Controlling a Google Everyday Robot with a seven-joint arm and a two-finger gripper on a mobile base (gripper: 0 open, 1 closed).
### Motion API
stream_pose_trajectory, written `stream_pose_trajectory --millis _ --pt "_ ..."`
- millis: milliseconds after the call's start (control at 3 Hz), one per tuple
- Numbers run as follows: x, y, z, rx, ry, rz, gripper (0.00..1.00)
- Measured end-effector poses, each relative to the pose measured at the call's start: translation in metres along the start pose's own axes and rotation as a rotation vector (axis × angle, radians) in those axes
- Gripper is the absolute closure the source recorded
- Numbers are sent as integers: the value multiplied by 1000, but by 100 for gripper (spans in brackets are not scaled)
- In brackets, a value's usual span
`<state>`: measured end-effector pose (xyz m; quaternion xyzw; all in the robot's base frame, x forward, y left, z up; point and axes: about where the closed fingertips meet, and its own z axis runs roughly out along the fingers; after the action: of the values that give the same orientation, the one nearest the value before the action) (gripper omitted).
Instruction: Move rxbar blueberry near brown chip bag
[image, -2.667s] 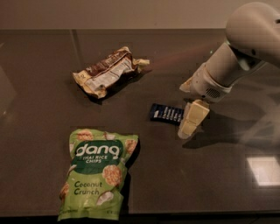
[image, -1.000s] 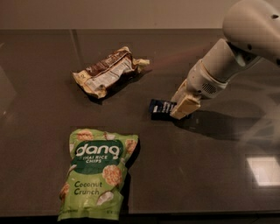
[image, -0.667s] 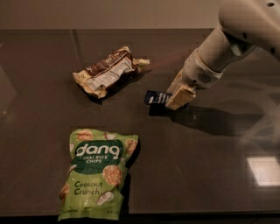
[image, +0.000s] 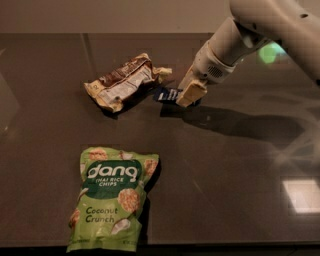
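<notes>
The rxbar blueberry (image: 166, 94) is a small dark navy bar with white lettering, held off the dark table just right of the brown chip bag. The brown chip bag (image: 124, 82) is wrinkly, dark brown with cream edges and a white label, lying at the upper left of centre. My gripper (image: 186, 96) comes in from the upper right and is shut on the bar's right end; one cream finger (image: 190, 93) covers part of it. The bar's left end is close to the bag's right tip.
A larger light-green "dang" coconut crunch bag (image: 114, 198) lies at the lower left. The dark glossy table (image: 235, 180) stretches to the right and front, with a bright reflection (image: 303, 195) at the lower right. The white arm (image: 260, 25) spans the upper right.
My gripper closed on the rxbar, lifted it and carried it up and left, from mid-table to right beside the brown chip bag. Both bags have stayed put.
</notes>
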<state>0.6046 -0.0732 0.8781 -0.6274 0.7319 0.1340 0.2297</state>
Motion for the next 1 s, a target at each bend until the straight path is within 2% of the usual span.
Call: stream_pose_trajectory --millis 333,667,1000 --pt "-6 -21 15 -1 -2 -1 100" --pt "-8 -34 30 -7 4 -1 84" --pt "-10 -43 44 -17 10 -2 59"
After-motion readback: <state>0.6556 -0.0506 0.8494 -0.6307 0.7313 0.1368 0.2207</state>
